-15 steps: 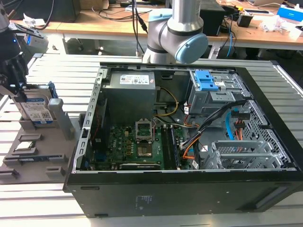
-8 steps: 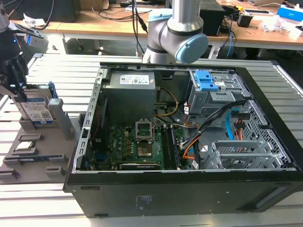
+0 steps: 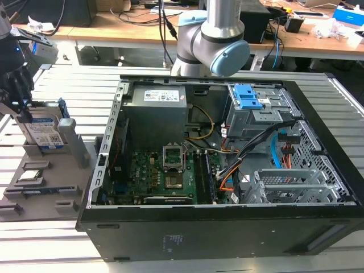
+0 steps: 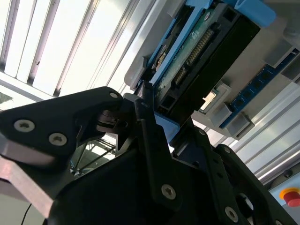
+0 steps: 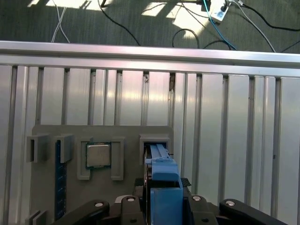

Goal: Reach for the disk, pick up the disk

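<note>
The disk (image 3: pixel 45 132) stands up on its edge in a slot of a grey holder (image 3: pixel 68 176), at about nine o'clock in the exterior view. The holder lies on the desk (image 3: pixel 79 85), which is made of long metal strips. It sits just beside the big black computer case (image 3: pixel 227 239), at the case's nine o'clock. The case lies open, and a green main board (image 3: pixel 159 176) shows inside it. The black gripper (image 3: pixel 23 108) hangs right over the disk, at the disk's eleven o'clock, and reaches down to its upper edge. In the second wrist view the fingers (image 4: pixel 146 126) sit one on each side of the disk (image 4: pixel 206 51) and press against its blue frame, so they hold the disk. That view shows the side of the disk with a row of little pins. In the first wrist view the blue frame of the disk (image 5: pixel 165 168) sits in the middle of the gripper (image 5: pixel 163 187), and its far end is in a slot of the holder (image 5: pixel 101 133). In the next slot lies a small square silver chip (image 5: pixel 98 155). One slot further, a thin blue stick (image 5: pixel 58 183) stands on its edge. The silver arm (image 3: pixel 213 31) rises at twelve o'clock, behind the case.
</note>
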